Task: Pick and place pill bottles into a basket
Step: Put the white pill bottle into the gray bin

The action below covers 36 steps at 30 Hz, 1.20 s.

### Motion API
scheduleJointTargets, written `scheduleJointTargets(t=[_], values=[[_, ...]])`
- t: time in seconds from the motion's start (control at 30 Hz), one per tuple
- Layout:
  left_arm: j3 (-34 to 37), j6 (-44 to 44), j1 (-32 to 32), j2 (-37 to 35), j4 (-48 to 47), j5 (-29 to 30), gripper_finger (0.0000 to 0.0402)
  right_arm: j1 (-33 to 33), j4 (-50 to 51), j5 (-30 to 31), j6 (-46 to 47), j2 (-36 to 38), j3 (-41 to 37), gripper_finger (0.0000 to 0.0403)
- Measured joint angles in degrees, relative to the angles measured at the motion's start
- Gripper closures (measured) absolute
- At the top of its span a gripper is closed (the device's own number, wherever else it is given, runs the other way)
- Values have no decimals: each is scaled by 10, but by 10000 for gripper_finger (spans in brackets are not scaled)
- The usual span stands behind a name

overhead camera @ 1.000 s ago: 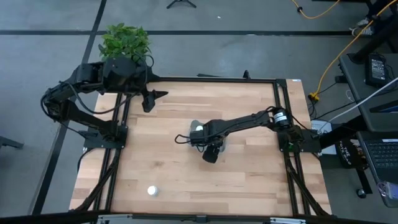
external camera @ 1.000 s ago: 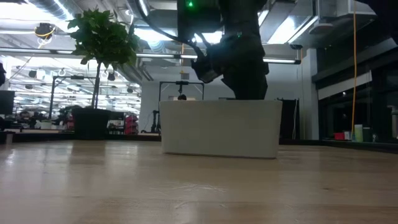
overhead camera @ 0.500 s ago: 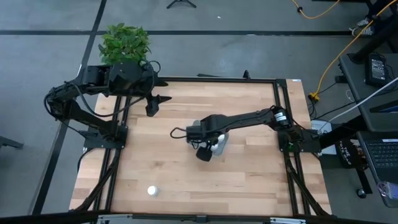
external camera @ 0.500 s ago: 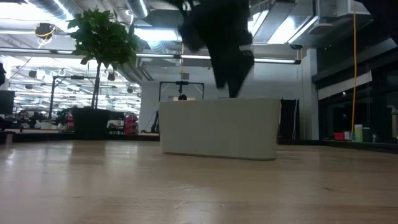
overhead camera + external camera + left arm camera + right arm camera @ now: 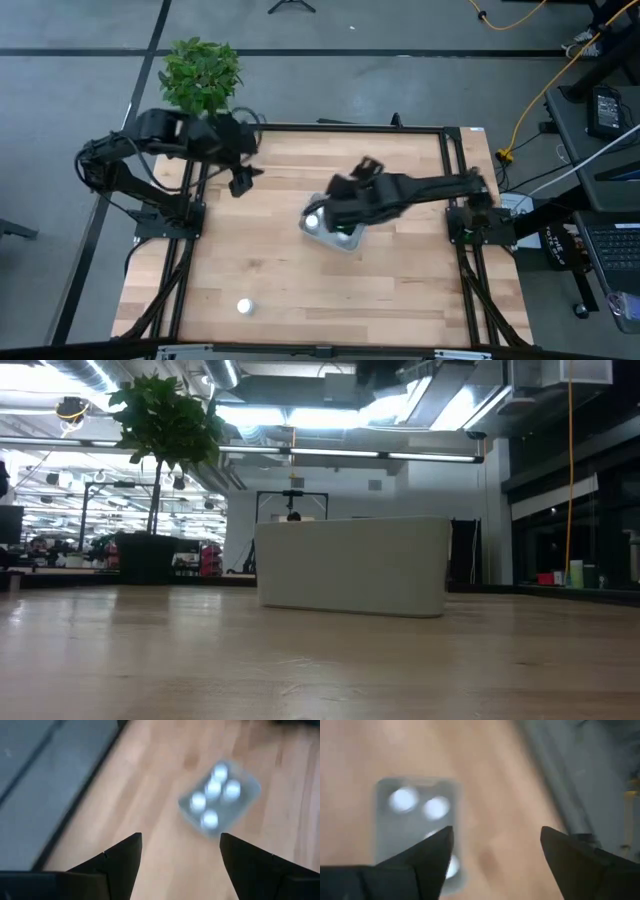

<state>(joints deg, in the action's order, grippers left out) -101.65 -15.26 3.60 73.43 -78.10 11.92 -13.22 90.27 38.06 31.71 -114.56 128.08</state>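
The pale grey-blue basket [image 5: 340, 238] stands mid-table and shows as a wide pale box [image 5: 350, 565] in the low view. Several white pill bottles [image 5: 214, 795] stand inside it; the right wrist view shows them too [image 5: 436, 808]. One more bottle [image 5: 245, 307] stands alone on the wood near the front left. My right gripper [image 5: 328, 212] hovers above the basket, open [image 5: 495, 850], with nothing between its fingers. My left gripper [image 5: 240, 180] is moving at the far left, open [image 5: 180, 855] and pointing toward the basket.
A potted green plant [image 5: 200, 70] stands off the table's far left corner, behind my left arm. Black frame rails [image 5: 455, 250] run along the table's sides. Bare wood lies between the basket and the lone bottle.
My right gripper has risen out of the basket and out of the low view, and its arm has drawn back a little toward the table's right and far side. The basket has stayed where it was.
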Motion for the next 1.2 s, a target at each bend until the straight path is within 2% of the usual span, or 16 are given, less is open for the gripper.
scheduleJointTargets(t=[0.07,0.17,0.33,0.4,0.53,0.73,0.97,1.1,1.2], values=[[21,-31,-19,1,-18,-6,142,-8,-3,44,17,42,-30,110],[66,-86,-65,0,-19,-34,142,-15,-4,75,32,106,-71,115],[171,-110,-170,0,8,-60,142,-30,-13,131,4,232,-174,117],[217,-152,-203,0,19,-68,142,-31,-25,133,-5,298,-230,117],[286,-285,-268,8,82,-127,142,-29,-86,129,-6,436,-355,117],[303,-450,-373,45,162,-119,142,-30,-233,98,-59,591,-502,117],[303,-588,-446,113,248,-143,139,-30,-395,82,-202,659,-585,117],[303,-649,-464,156,256,-147,123,-30,-410,82,-230,659,-588,117],[303,-682,-470,184,256,-167,107,-30,-410,60,-233,658,-588,117]])
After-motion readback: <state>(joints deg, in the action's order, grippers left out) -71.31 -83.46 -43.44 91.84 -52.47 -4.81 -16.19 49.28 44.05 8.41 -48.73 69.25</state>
